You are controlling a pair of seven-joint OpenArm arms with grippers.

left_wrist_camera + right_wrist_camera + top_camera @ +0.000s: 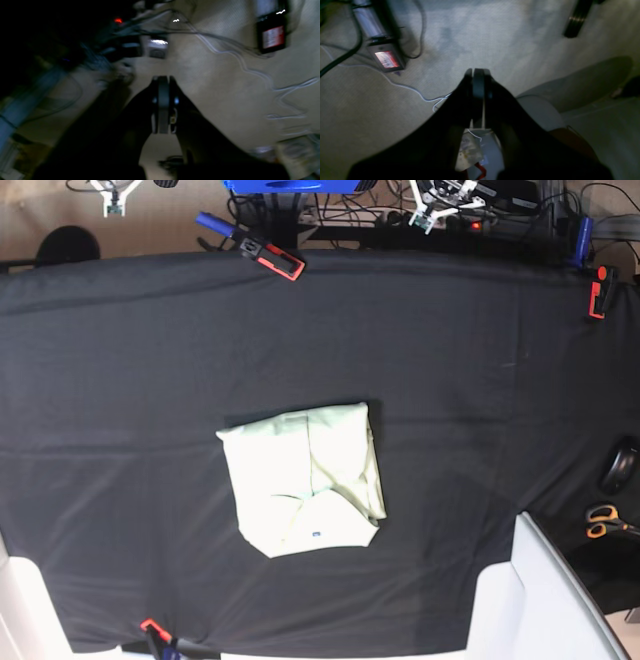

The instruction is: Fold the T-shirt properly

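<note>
The T-shirt, pale mint green, lies folded into a rough rectangle in the middle of the black table cover, with a tiny blue label mark near its front edge. Neither gripper is near it. My left gripper is shut with nothing in it and points at carpeted floor with cables. My right gripper is shut and empty, also over carpet. In the base view only white arm parts show, at the front right and the front left corner; the grippers themselves are out of that view.
Red-and-black clamps hold the cover at the back edge, and another clamp at the front. Orange-handled scissors and a black object lie at the right edge. A black box with a red label sits on the floor.
</note>
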